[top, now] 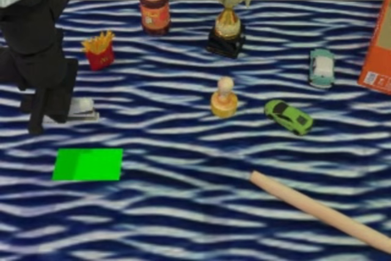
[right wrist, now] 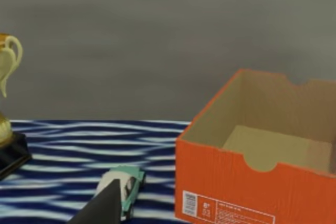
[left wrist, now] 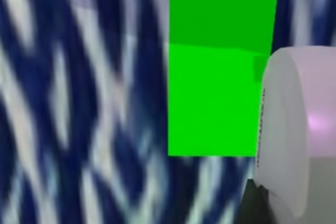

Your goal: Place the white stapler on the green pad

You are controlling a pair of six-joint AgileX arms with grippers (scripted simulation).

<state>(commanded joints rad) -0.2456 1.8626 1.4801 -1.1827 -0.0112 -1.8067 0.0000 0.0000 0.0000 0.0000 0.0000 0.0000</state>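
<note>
Seemingly already at the white stapler (top: pixel 81 109), the left gripper (top: pixel 50 114) stood low over the table's left side, with the stapler poking out just beside its fingers toward the table's middle. Whether the fingers were spread or pressed onto it could not be told: from above the arm hid them, and the left wrist view showed only the stapler's rounded white body (left wrist: pixel 302 135) close against the camera. The green pad (top: pixel 88 164) lay flat nearby, a little below the gripper in the top view and apart from the stapler. The stapler looked like a light, stiff bar with a smooth, probably slippery shell, so a hold across its narrow sides near the middle seemed safest. The right arm was parked off by the orange box (right wrist: pixel 247 182).
</note>
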